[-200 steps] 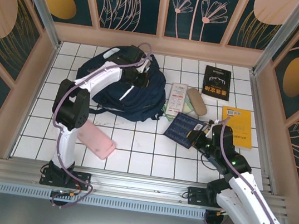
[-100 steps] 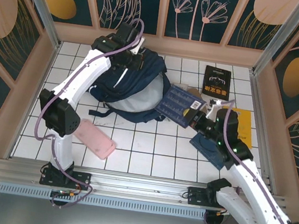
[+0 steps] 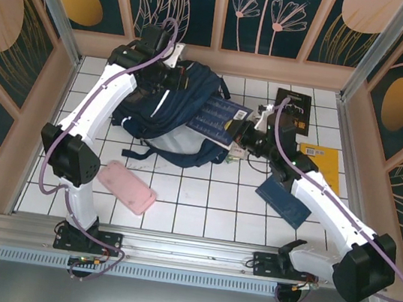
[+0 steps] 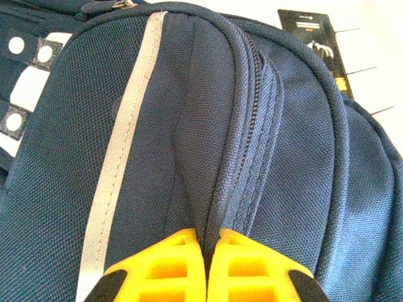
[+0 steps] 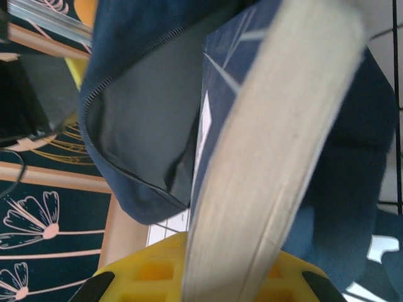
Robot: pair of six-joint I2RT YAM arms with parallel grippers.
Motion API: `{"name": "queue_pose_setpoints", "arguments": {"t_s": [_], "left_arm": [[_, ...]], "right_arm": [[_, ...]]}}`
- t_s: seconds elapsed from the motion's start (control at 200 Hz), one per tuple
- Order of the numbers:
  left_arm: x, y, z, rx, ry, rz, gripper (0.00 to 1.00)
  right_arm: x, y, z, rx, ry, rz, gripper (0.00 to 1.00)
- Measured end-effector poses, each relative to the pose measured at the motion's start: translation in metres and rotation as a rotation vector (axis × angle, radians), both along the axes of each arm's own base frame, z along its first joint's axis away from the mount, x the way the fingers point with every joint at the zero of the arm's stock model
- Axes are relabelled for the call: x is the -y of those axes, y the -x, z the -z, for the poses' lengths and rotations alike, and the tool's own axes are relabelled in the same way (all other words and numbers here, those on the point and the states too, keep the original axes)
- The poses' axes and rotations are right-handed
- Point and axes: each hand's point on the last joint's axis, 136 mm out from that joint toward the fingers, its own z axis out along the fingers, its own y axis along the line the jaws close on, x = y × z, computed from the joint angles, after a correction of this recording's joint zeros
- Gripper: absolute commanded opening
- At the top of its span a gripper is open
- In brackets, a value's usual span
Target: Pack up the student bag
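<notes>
Student bag (image 3: 169,112) lies on the white tiled table (image 3: 178,208), upper middle of the overhead view, a bit left of centre. Its long axis runs roughly diagonally, lower left to upper right. The mouth gapes toward the right, with pale grey lining showing at the lower right edge. In the left wrist view the bag (image 4: 189,126) has a white stripe and a zipper line running up the frame.

Left hand (image 3: 171,78) is at the bag's upper end. Its yellow fingers (image 4: 170,264) are squeezed narrow on a fold of fabric beside the zipper, with the left hand (image 4: 206,242) at the bottom edge.

Right hand (image 3: 237,134) clamps a blue book (image 3: 218,117) that is tilted, its far end over the bag's mouth. In the right wrist view the book's page edge (image 5: 271,145) rises from the right hand (image 5: 214,258), and the open bag (image 5: 145,126) is just behind it.

Also on the table:
- pink pouch (image 3: 129,188), lower left
- black book (image 3: 292,111), upper right
- yellow book (image 3: 322,163), right
- dark-blue book (image 3: 285,198), lying flat lower right

Compared with a second ago:
- The blue book was already held above the table right of the bag. Half a second ago it was lifted but short of the bag.
- The left arm has swung up and left, and the bag top is pulled up where it lay flat before.
</notes>
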Motion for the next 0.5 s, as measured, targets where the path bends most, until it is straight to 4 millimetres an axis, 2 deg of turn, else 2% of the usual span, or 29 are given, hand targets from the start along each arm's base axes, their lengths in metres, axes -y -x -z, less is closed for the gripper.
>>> {"name": "queue_pose_setpoints", "arguments": {"t_s": [0.16, 0.255, 0.36, 0.495], "left_arm": [[-0.005, -0.004, -0.007, -0.028, 0.127, -0.01, 0.0], [-0.012, -0.006, -0.014, -0.041, 0.216, -0.021, 0.0], [-0.019, -0.007, -0.024, -0.05, 0.303, -0.031, 0.0], [-0.023, -0.011, -0.037, -0.042, 0.381, -0.032, 0.0]], "right_arm": [[-0.022, -0.008, -0.017, 0.019, -0.015, -0.026, 0.0], [-0.035, -0.017, -0.014, 0.008, -0.012, -0.034, 0.0], [-0.045, -0.033, 0.002, -0.027, 0.013, -0.01, 0.0], [-0.055, -0.06, 0.035, -0.081, 0.069, 0.032, 0.0]]}}
